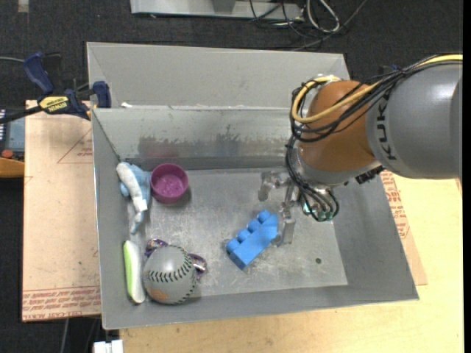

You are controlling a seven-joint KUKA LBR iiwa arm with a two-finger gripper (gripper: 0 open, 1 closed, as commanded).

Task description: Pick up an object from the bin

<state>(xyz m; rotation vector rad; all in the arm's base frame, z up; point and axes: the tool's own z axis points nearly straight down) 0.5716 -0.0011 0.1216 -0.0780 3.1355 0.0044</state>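
One risk: jaws, spread wide and empty, sit at the right end of the blue stepped block (252, 241) in the middle of the bin (184, 134), not centred. Closing there could clip a corner and knock it aside.

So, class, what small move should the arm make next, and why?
Probably a short shift toward the view's lower left. The open gripper sits at the upper-right end of the blue stepped block, with one finger beside it and the block not yet between them.

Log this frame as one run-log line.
hand: open, low in grey metal bin | nearest: blue plastic stepped block, beside one finger | grasp: none yet
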